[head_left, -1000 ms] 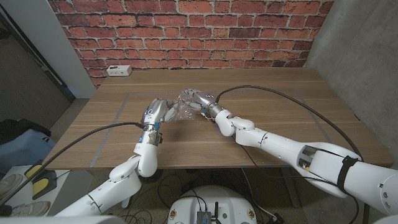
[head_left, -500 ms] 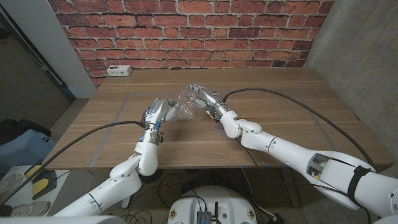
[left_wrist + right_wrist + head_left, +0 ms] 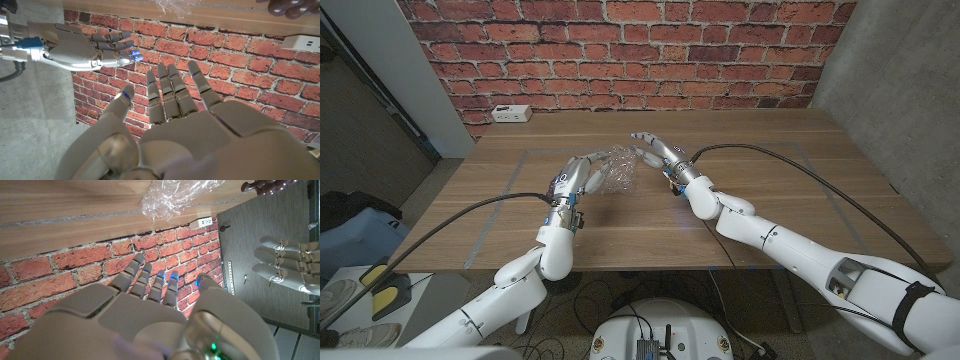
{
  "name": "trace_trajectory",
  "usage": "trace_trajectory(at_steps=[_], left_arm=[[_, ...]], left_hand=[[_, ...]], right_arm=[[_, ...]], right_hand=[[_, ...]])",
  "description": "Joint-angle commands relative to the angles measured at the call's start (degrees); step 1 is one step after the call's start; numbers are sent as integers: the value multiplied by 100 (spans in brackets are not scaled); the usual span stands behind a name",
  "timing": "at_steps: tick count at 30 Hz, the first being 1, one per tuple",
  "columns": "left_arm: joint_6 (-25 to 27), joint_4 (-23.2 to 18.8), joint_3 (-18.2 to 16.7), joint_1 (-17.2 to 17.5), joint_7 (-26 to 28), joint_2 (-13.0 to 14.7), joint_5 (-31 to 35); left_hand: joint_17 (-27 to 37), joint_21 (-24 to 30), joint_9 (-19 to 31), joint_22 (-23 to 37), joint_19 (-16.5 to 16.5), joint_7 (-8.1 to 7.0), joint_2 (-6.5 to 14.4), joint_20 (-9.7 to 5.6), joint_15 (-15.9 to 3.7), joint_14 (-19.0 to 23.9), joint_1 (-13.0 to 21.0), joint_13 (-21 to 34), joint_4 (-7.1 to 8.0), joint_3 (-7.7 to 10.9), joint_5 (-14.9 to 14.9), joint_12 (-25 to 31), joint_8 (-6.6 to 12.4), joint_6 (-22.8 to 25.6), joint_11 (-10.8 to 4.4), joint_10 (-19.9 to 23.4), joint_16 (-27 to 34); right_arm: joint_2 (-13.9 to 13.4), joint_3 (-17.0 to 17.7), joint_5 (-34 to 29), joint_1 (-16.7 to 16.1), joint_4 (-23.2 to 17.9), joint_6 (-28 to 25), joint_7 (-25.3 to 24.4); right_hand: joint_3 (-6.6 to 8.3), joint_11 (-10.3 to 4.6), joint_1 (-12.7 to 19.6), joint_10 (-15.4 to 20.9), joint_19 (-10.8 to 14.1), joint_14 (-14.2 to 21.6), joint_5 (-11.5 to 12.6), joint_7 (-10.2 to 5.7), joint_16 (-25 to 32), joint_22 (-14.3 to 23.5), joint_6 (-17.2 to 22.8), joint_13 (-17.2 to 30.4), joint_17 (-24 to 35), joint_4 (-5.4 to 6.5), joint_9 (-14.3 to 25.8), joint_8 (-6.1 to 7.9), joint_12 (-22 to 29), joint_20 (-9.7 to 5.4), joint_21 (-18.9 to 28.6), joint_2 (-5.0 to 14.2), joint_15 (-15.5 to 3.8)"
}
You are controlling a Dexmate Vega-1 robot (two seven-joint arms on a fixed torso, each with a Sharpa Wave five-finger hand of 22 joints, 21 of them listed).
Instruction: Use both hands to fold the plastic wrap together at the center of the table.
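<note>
Nearest to the robot, the left arm comes up from the bottom corner and ends at the left hand [image 3: 576,178], which stands over the wooden table [image 3: 770,180] with its fingers straight and spread; in its own wrist view these fingers reach out freely and hold nothing. The right hand [image 3: 655,150] is a little farther, also with fingers stretched and apart, and it holds nothing too. Between the two hands, near the middle of the table, sits the plastic wrap [image 3: 617,167], already gathered into a crumpled clear bundle and not a flat sheet. It lies just beside the left fingertips and close to the right hand, but the film is transparent, so whether any finger touches it is not sure. As I judge it, the main gathering is done and the wrap is at the center; what is left is perhaps one more press to make the fold tighter. At the far edge a white power strip [image 3: 510,113] lies below the brick wall [image 3: 620,50].
</note>
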Motion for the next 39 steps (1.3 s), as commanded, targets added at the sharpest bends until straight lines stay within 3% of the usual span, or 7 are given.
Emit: trace_trajectory(at_steps=[1,5,10,17,28,34,39], left_arm=[[-722,139,-159,34,-184,-39,-614],[-1133,325,-226,-23,-301,-83,-927],[-1643,627,-284,-158,-492,-122,-1225],[-1836,887,-268,-425,-931,-37,-1293],[-2729,1876,-130,-1138,-1744,-109,-1808],[-3049,2241,-20,-1441,-2158,-82,-1882],[-3160,2386,2,-1575,-2391,-38,-1934]], left_hand=[[-75,-98,-63,-44,-120,-85,-2,70,14,-241,-110,-88,27,-55,-46,-79,-70,-275,-5,-240,-134],[-149,-177,-131,-90,-205,-173,-26,87,-9,-443,-168,-192,35,-83,-84,-129,-80,-493,-29,-491,-222],[-238,-361,-215,-129,-488,-289,-54,-169,-11,-788,-180,-354,-13,-93,-116,-135,-81,-802,-47,-775,-307],[-270,-502,-255,-138,-708,-336,-87,-372,-19,-1090,-230,-474,-17,-142,-152,-139,-63,-916,-26,-981,-341],[-280,-628,-289,-140,-834,-512,-104,-419,13,-1399,-375,-631,54,-230,-210,-147,-103,-1275,-37,-1306,-328],[-285,-645,-294,-139,-838,-511,-95,-407,15,-1435,-392,-661,64,-235,-216,-128,-98,-1336,-38,-1317,-322],[-288,-653,-296,-138,-838,-509,-88,-405,19,-1433,-398,-679,67,-236,-219,-118,-87,-1344,-36,-1321,-312]], right_arm=[[-134,439,496,-380,-409,39,79],[-125,527,606,-457,-502,-41,99],[-93,675,849,-578,-580,-82,88],[-62,821,1065,-705,-663,-236,15],[-114,1086,1393,-1008,-1005,-581,-191],[-198,1189,1219,-1298,-1383,-897,-655],[-300,1339,885,-1623,-1849,-1492,-1248]], right_hand=[[4,16,78,80,36,74,-21,12,40,7,47,30,19,-53,9,6,31,8,28,0,-486],[7,49,82,115,43,112,-20,24,57,8,71,31,22,-63,9,5,36,21,28,-3,-509],[7,85,81,145,48,133,-21,40,68,8,87,32,27,-69,9,1,39,27,27,-9,-522],[-2,131,55,216,69,217,-26,70,100,10,132,35,31,-66,9,-2,50,62,30,-35,-458],[-37,213,-2,325,196,348,-33,197,127,14,196,40,18,-82,8,-19,55,169,69,-127,-319],[-27,253,-10,373,269,445,-27,231,144,14,229,42,2,-99,8,-27,54,213,91,-135,-292],[-35,270,-38,436,291,512,-28,244,156,13,263,43,-5,-96,8,-28,65,243,93,-152,-280]])
